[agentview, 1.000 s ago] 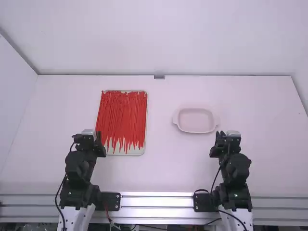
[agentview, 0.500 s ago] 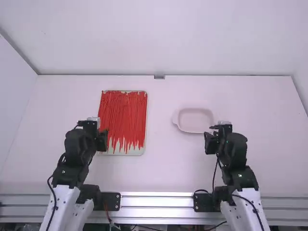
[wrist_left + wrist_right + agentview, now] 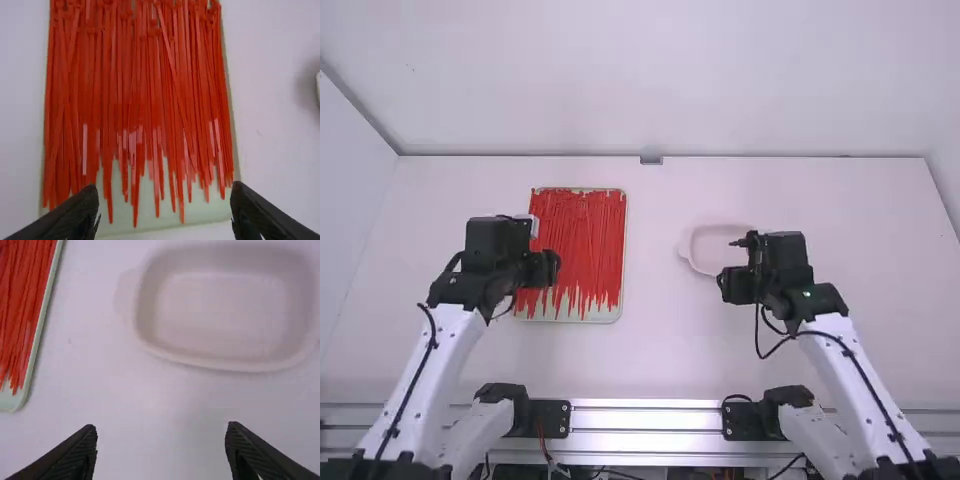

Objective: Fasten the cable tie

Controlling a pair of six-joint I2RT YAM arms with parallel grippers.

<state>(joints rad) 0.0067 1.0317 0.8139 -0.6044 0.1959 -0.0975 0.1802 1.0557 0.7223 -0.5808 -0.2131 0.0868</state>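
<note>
Several red cable ties lie side by side on a pale green tray left of the table's middle. My left gripper hovers over the tray's near left corner, open and empty. A white dish sits right of the middle, with nothing in it. Above the dish's near edge hangs my right gripper, open with nothing between its fingers. The tray's edge and tie tips show in the right wrist view too.
The white table has bare room between tray and dish and along the near side. A small grey fitting sits at the back wall's foot. White walls close the left and back.
Both arms have turned and opened their grippers. The left gripper came over the tray's near corner, the right one toward the dish.
</note>
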